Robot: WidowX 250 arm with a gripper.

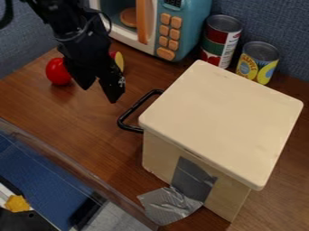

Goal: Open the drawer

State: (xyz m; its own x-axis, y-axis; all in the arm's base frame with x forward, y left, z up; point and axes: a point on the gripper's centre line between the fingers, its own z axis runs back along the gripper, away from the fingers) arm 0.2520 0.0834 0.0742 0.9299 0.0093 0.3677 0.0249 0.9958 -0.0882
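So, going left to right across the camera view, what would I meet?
Red rounded object, then the tool, black handle, pale box.

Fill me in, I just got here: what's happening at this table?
The robot's tool hangs open and empty over the table, near the black handle of the cream-coloured box but not touching it. Nothing is being handled. The handle sits close against the box, so the drawer looks shut, though its front is hidden.
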